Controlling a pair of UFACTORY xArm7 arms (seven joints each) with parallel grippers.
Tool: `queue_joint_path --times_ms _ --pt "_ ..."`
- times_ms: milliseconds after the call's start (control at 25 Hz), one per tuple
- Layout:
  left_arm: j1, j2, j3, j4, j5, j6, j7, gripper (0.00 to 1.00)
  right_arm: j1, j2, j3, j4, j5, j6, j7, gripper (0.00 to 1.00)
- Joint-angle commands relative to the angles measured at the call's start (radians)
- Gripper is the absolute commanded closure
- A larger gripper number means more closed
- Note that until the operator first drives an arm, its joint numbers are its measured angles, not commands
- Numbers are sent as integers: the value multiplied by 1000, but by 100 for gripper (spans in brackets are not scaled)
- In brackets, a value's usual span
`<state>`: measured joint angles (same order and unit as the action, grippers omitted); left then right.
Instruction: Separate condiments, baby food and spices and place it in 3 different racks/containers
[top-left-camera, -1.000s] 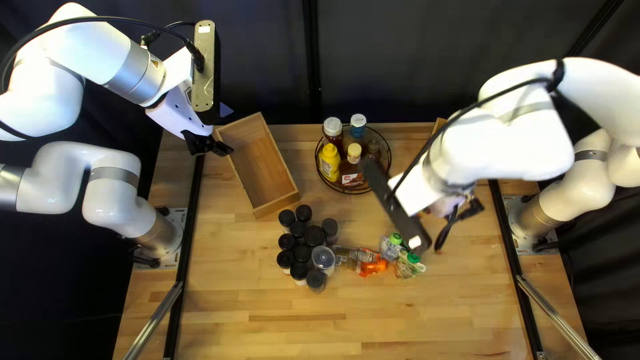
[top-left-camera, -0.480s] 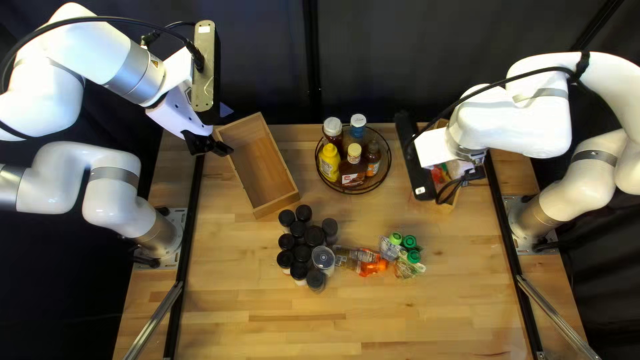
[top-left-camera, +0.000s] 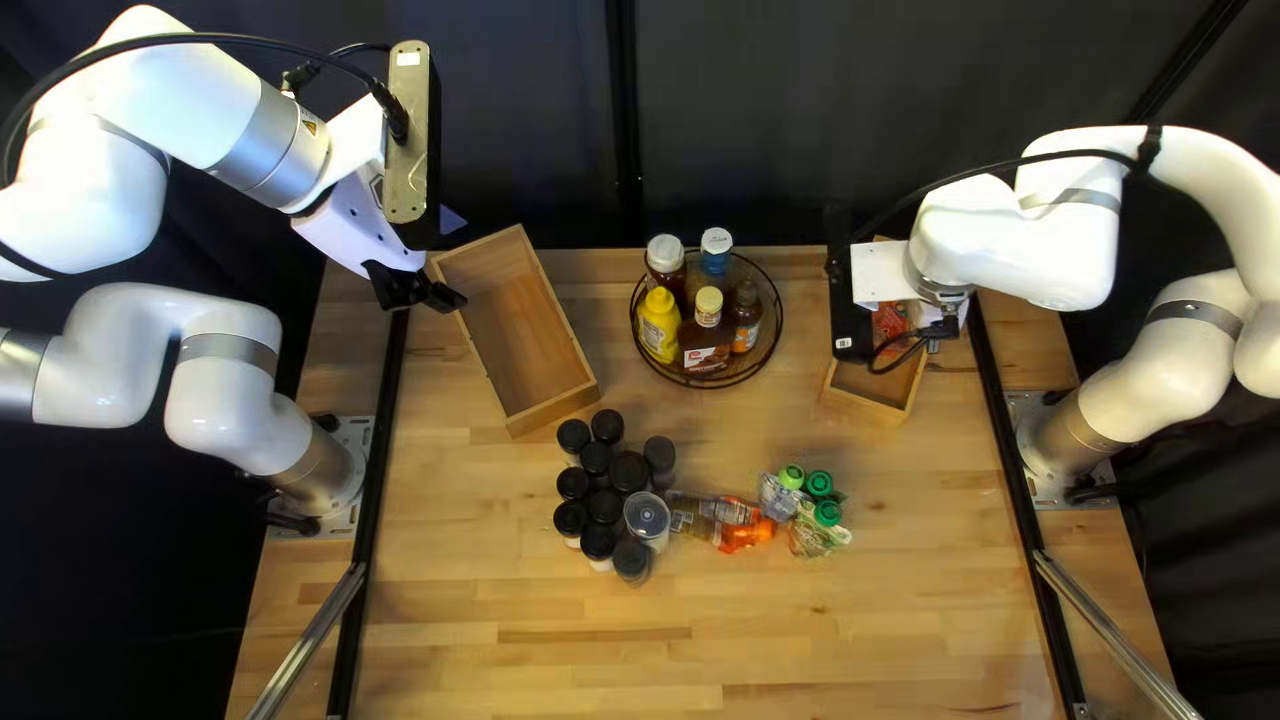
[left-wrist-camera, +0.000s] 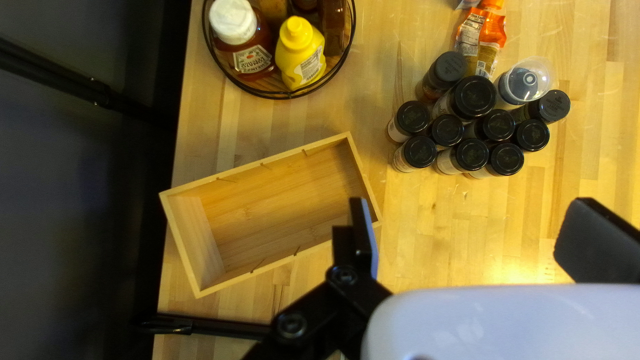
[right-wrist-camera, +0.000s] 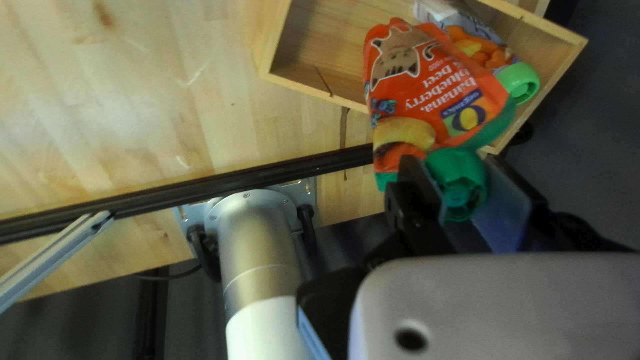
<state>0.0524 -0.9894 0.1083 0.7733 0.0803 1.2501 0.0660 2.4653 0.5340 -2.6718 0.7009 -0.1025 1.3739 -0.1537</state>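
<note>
The baby food pouch (right-wrist-camera: 433, 93) is orange-red, with an animal face printed on it. It is over the rim of the wooden box (right-wrist-camera: 300, 85). The right gripper (top-left-camera: 942, 324) is clamped on its green cap (right-wrist-camera: 459, 175); the left gripper (top-left-camera: 438, 291) has fingers standing wide apart.

Both arms (top-left-camera: 174, 100) are white and round. Behind the black left hand (top-left-camera: 424, 294) are a silver ring (top-left-camera: 278, 158), yellow sticker (top-left-camera: 310, 130) and black wire (top-left-camera: 214, 38).
</note>
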Motion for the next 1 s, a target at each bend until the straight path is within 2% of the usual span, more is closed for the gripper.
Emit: queue_joint_path --times_ms 40,400,800,840,880,920,960,1000 --pt "0 0 0 0 0 0 0 0 -12 -32 11 -26 -9 -42 26 100" --pt "0 0 0 0 0 0 0 0 -19 -100 21 -75 -14 -153 38 100" --pt "0 0 0 0 0 0 0 0 -35 -195 27 -74 -37 -249 39 98" --pt "0 0 0 0 0 0 0 0 -36 -202 27 -71 -39 -252 38 93" --pt "0 0 0 0 0 0 0 0 -37 -206 26 -69 -39 -254 35 69" --pt "0 0 0 0 0 0 0 0 -36 -205 26 -69 -39 -253 33 26" --pt "0 0 0 0 0 0 0 0 -33 -201 26 -67 -35 -248 30 18" --pt "0 0 0 0 0 0 0 0 -27 -190 25 -62 -26 -237 23 0"
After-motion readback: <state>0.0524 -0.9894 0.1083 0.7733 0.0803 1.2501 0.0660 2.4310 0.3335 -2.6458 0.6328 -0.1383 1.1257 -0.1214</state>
